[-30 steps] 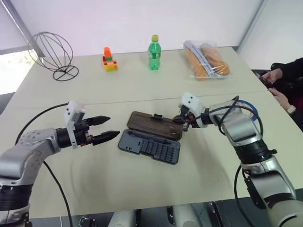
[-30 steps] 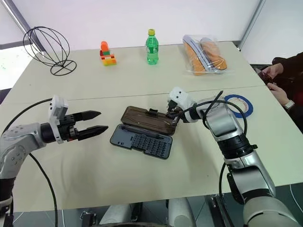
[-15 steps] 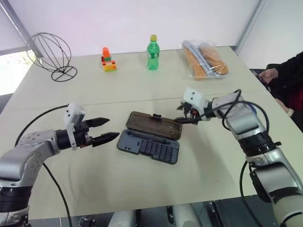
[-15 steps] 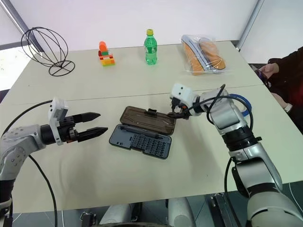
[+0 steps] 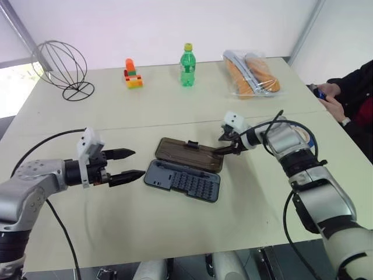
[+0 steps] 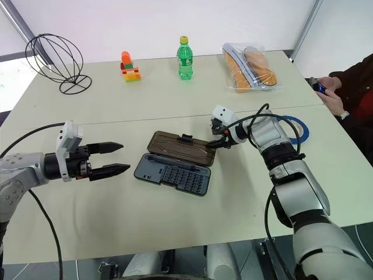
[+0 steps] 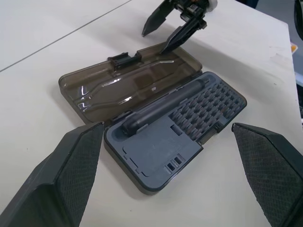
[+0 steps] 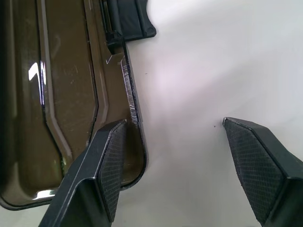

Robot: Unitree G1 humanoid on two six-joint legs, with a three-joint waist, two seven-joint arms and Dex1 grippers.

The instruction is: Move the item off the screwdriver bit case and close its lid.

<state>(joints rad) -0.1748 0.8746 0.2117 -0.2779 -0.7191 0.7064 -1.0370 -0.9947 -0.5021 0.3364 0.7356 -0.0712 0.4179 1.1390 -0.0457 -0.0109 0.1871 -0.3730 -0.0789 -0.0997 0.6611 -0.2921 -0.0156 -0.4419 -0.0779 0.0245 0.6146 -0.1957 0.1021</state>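
The flat dark grey-blue screwdriver bit case lies open in the middle of the pale table, its smoky-brown translucent lid folded flat behind it. The thin blue tape ring is already off, resting on the table well to the right, half hidden behind the right arm.

Big change in the last second: the right gripper, pinched shut a moment ago, has sprung apart and pushed in at the lid's right end. Its 2 fingers now straddle that corner, 1 fingertip over the plastic, the other out over bare table, holding nothing. Whether it actually touches the lid is hard to say.

That reads as step 2 beginning: take hold of the lid's right end.

The left gripper waits wide open and empty just beside the case's left end.
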